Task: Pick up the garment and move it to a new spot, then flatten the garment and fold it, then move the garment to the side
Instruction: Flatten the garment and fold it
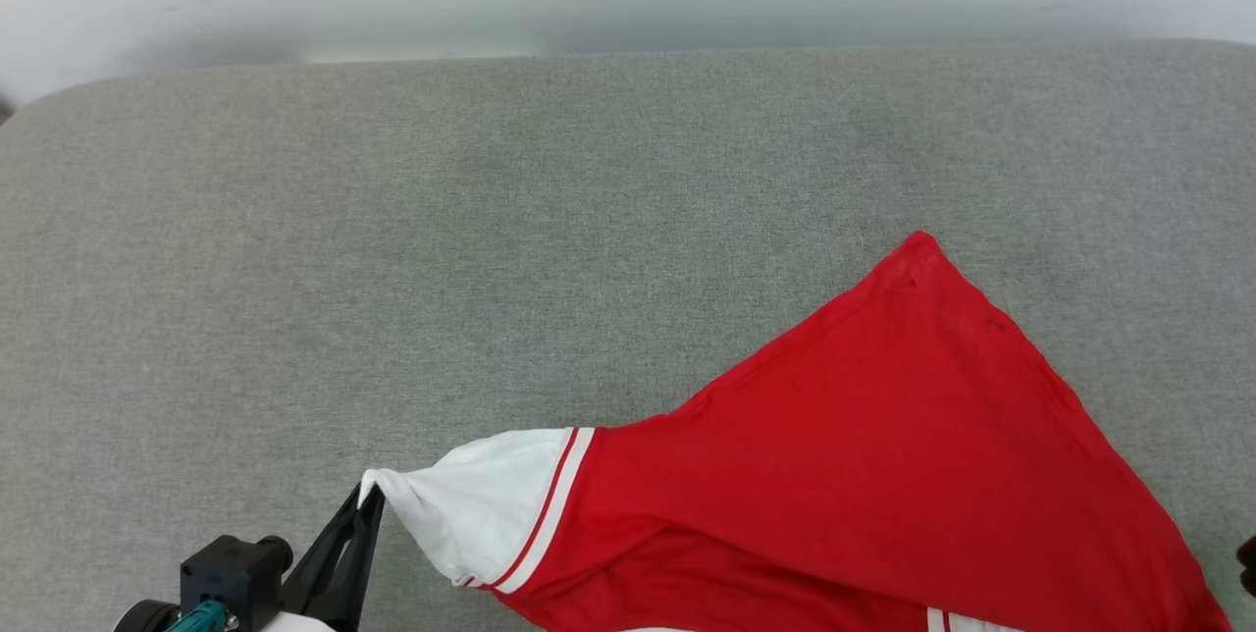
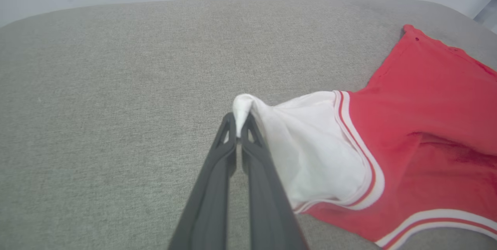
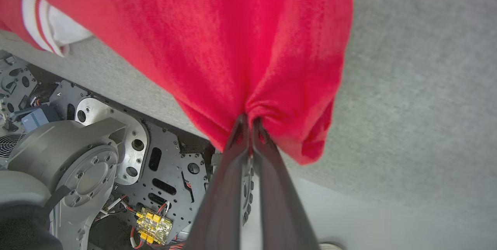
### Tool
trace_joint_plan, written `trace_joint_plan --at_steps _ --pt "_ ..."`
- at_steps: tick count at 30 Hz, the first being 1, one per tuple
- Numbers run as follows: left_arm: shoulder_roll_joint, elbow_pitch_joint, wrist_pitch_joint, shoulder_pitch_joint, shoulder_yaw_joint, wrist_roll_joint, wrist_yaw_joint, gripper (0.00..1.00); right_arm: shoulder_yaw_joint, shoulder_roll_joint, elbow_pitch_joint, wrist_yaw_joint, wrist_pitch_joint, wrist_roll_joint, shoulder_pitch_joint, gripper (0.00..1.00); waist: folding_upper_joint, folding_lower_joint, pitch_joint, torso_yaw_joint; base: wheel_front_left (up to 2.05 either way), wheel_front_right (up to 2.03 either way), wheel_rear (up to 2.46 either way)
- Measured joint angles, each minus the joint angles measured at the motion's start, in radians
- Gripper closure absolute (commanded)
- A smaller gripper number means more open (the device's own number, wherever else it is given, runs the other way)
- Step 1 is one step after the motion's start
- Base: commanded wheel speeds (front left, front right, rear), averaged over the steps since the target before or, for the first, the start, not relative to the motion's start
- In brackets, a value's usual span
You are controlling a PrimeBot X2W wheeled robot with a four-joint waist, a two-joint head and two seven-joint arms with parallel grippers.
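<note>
Head: red garment [image 1: 883, 436] lies lower right on the grey woven surface [image 1: 491, 220], its near part cut off by the frame edge. Left gripper [image 1: 371, 500] pinches the tip of the white sleeve [image 1: 481, 500].
Left wrist: dark fingers nearly together, clamped on soft white cloth, with striped trim beyond.
Right wrist: right gripper [image 3: 250, 120] is closed on bunched red knit at the surface's edge. Perforated metal robot base [image 3: 116, 157] sits beside it, blurry.

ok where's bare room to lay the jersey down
Bare: the grey surface from its far edge down to the jersey, and its left half, past the left pincer on the sleeve. Crowded: the near right, under the jersey.
</note>
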Motion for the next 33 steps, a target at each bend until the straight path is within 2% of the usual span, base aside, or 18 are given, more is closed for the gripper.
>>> trace_joint_plan --at_steps 1,2,3,6,14,17,20,23,27,33 --pt "0.0 0.0 0.0 0.0 0.0 0.0 0.0 1.0 -0.005 0.015 0.005 0.0 -0.007 -0.013 0.007 0.98 0.0 0.0 0.002 -0.001 0.0 0.0 0.0" --pt "0.0 0.0 0.0 0.0 0.0 0.0 0.0 1.0 -0.019 0.03 0.014 0.0 -0.018 -0.025 0.009 0.3 0.0 0.0 0.004 -0.002 0.0 0.0 0.0" --pt "0.0 0.0 0.0 0.0 0.0 0.0 0.0 1.0 -0.035 0.041 0.017 0.0 -0.025 -0.036 0.008 0.0 0.0 0.0001 0.005 -0.004 0.0 0.0 0.0" --pt "0.0 0.0 0.0 0.0 0.0 0.0 0.0 1.0 -0.073 0.042 -0.002 0.0 -0.012 -0.061 -0.004 0.0 0.0 0.0 0.002 -0.009 0.0 0.0 0.0" --pt "0.001 -0.011 0.005 -0.004 -0.005 0.009 0.001 1.0 -0.246 -0.037 -0.147 0.0 0.058 -0.084 -0.145 0.0 0.0 0.0001 0.009 0.002 0.0 0.0 0.0" --pt "-0.003 -0.017 0.009 -0.021 -0.011 0.019 0.0 1.0 -0.278 -0.049 -0.199 0.0 0.122 -0.099 -0.23 0.0 0.0 0.0001 0.024 0.014 0.0 0.0 0.0" --pt "-0.01 -0.02 0.011 -0.045 -0.015 0.028 -0.004 1.0 -0.265 -0.046 -0.235 0.0 0.215 -0.119 -0.335 0.0 0.0 0.0001 0.048 0.029 0.0 0.0 0.0" --pt "-0.02 -0.018 0.014 -0.068 -0.024 0.037 -0.011 1.0 -0.213 -0.016 -0.234 0.0 0.322 -0.154 -0.454 0.0 0.0 0.0002 0.078 0.047 0.0 0.0 0.0" --pt "-0.037 -0.015 0.018 -0.105 -0.033 0.052 -0.025 1.0 -0.129 0.073 -0.169 0.0 0.443 -0.192 -0.614 0.0 0.0 0.0003 0.117 0.076 0.0 0.0 0.0" --pt "-0.057 -0.016 0.017 -0.148 -0.037 0.07 -0.035 1.0 -0.016 0.192 -0.022 0.0 0.508 -0.242 -0.8 0.0 0.0 0.0003 0.183 0.118 0.0 0.0 0.0"
